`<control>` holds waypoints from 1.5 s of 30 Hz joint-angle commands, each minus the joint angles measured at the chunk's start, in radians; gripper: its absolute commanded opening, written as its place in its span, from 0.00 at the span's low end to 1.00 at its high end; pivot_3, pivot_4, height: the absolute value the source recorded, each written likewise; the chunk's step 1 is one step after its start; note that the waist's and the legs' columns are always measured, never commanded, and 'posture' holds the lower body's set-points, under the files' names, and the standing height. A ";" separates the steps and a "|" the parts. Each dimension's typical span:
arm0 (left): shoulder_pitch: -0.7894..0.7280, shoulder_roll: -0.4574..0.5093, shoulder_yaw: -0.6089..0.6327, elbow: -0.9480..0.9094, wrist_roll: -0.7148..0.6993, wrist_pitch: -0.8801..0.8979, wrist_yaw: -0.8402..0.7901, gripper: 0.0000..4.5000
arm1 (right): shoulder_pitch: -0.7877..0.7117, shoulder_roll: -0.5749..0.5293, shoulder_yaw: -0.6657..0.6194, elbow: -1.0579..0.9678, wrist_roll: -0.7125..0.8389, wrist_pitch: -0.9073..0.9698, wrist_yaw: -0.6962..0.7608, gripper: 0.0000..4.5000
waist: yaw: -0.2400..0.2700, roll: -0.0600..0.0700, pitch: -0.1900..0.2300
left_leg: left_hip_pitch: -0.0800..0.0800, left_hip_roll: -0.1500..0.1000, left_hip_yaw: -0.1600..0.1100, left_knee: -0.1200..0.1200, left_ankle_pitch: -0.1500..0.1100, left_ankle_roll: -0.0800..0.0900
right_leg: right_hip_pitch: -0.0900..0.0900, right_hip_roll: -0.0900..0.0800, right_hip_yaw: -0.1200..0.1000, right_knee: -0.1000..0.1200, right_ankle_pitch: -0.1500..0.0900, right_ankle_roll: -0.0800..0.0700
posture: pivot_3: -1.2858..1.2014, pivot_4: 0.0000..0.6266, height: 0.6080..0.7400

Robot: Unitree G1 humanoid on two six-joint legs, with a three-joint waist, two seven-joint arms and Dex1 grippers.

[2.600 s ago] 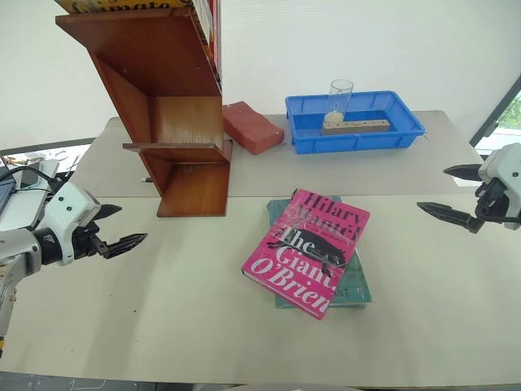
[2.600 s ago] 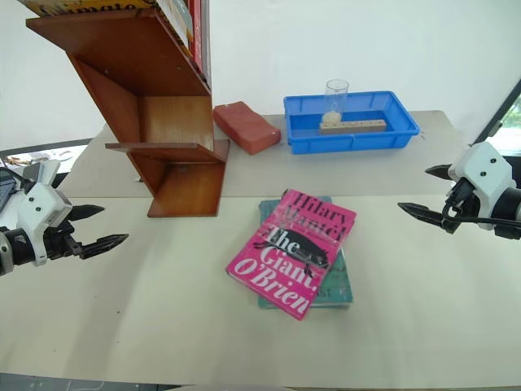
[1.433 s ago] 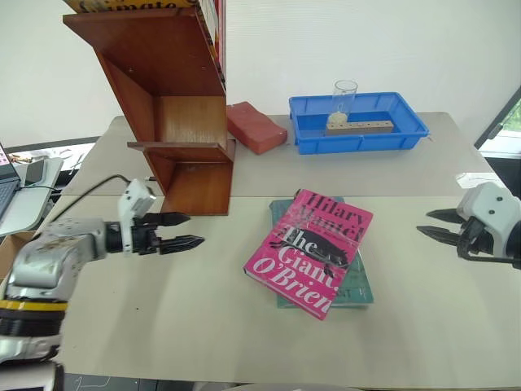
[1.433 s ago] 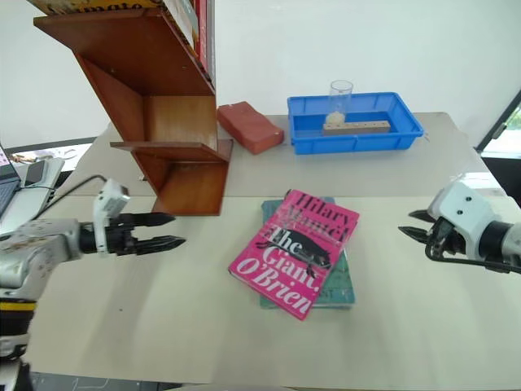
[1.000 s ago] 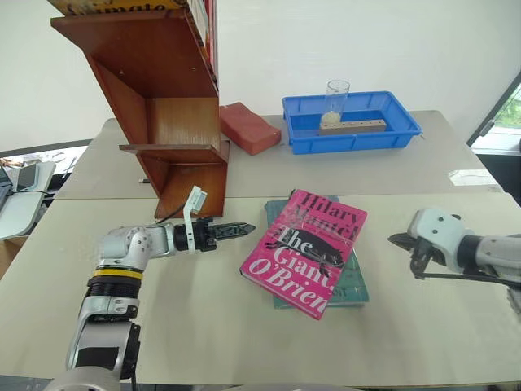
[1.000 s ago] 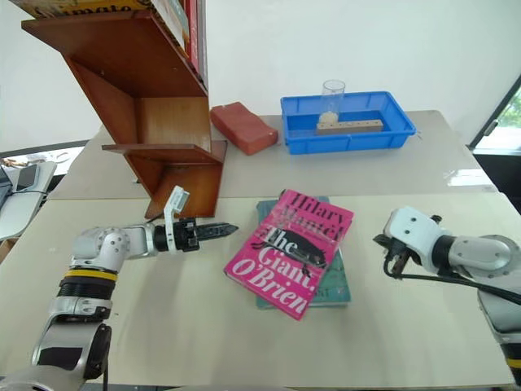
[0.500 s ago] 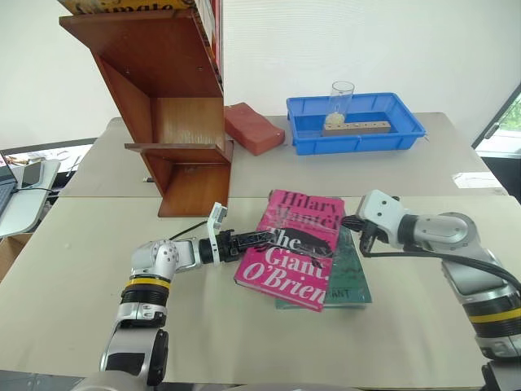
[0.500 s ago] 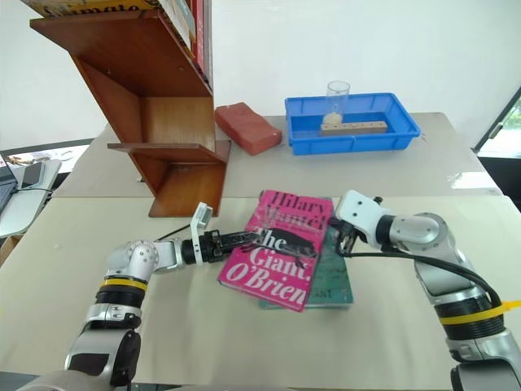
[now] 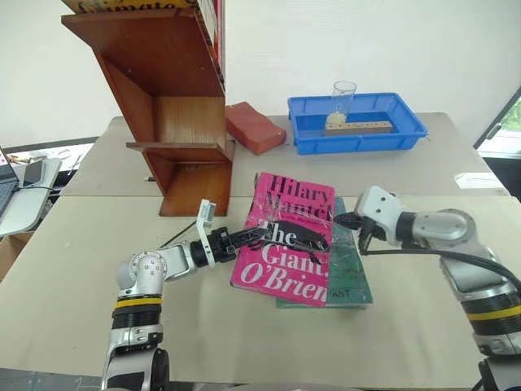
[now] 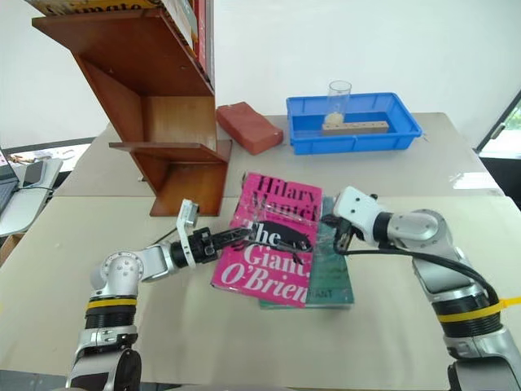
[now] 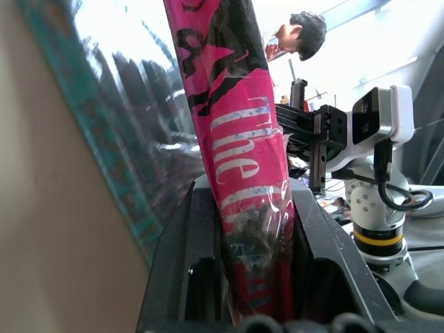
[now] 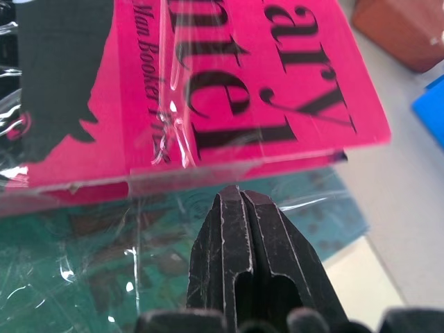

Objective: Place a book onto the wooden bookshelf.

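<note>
- Already the pink book (image 9: 285,244) is pinched at its left edge by the left gripper (image 9: 246,236), whose 2 fingers (image 11: 326,257) are seen in the left wrist view pressed against the cover from both sides.
- From that gripper the book's long axis runs away from the robot and slightly right, past the foot of the wooden bookshelf (image 9: 175,106).
- The book is propped across a teal book (image 9: 346,273), which lies flat on the table (image 9: 244,342); the pink book's left side looks raised off it.
- At the pink book's right edge the right gripper (image 9: 348,220) is found with its fingers pressed together and holding nothing, the tips just beside the edge over the teal cover.
- The left arm is judged the nearer one to the shelf, so the lift would be made up and leftward.
- Beyond the books, a red brick (image 9: 254,126) lies beside the shelf, and a blue tray (image 9: 407,130) with a glass (image 9: 343,96) and a wooden block (image 9: 358,126) stands farther right.
- Behind the table a white wall is seen.
</note>
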 commanded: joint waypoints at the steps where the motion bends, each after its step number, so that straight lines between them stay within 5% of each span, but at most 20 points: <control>1: -0.035 0.043 -0.014 -0.183 0.026 -0.166 -0.040 0.13 | 0.009 -0.077 -0.169 -0.068 0.070 0.057 0.010 0.00 | 0.004 0.000 0.000 | 0.000 0.000 0.000 0.000 0.000 0.000 | 0.001 0.000 0.000 -0.001 0.000 0.000 | 0.52 0.24 0.22; 9: -0.265 0.214 -0.268 -0.317 0.464 -0.789 -0.146 0.13 | 0.065 -0.195 -0.487 -0.183 0.309 0.254 0.072 0.00 | 0.015 0.002 0.002 | 0.001 -0.001 0.000 -0.002 0.001 -0.002 | 0.009 0.000 0.001 -0.011 0.001 -0.001 | 0.52 0.24 0.22; 13: -0.429 0.331 -0.323 -0.161 0.772 -1.282 -0.133 0.13 | -0.035 -0.180 -0.507 -0.239 0.396 0.320 -0.001 0.00 | 0.002 0.004 0.006 | 0.003 -0.001 0.000 -0.003 0.001 -0.001 | 0.010 0.000 0.003 -0.012 0.001 -0.001 | 0.52 0.24 0.22; 18: -0.552 0.449 -0.341 0.084 0.917 -1.633 -0.143 0.13 | -0.154 -0.155 -0.440 -0.269 0.462 0.368 -0.054 0.00 | -0.004 0.005 0.008 | 0.011 -0.002 0.000 -0.012 0.001 -0.001 | 0.017 0.000 0.004 -0.016 0.001 0.000 | 0.52 0.24 0.22; 29: -0.569 0.682 -0.345 0.415 1.021 -1.891 -0.165 0.13 | -0.294 -0.099 -0.330 -0.240 0.517 0.380 -0.092 0.00 | 0.002 0.002 0.014 | 0.004 0.000 0.001 -0.011 0.002 -0.002 | -0.002 0.000 0.002 -0.010 0.002 0.002 | 0.52 0.24 0.22; 45: -0.549 0.737 -0.361 0.615 1.074 -1.959 -0.139 0.13 | -0.360 -0.049 -0.262 -0.215 0.514 0.348 -0.069 0.00 | -0.003 0.004 0.012 | 0.004 0.001 0.004 -0.012 0.002 -0.002 | -0.005 0.000 0.001 -0.003 0.002 0.002 | 0.52 0.24 0.22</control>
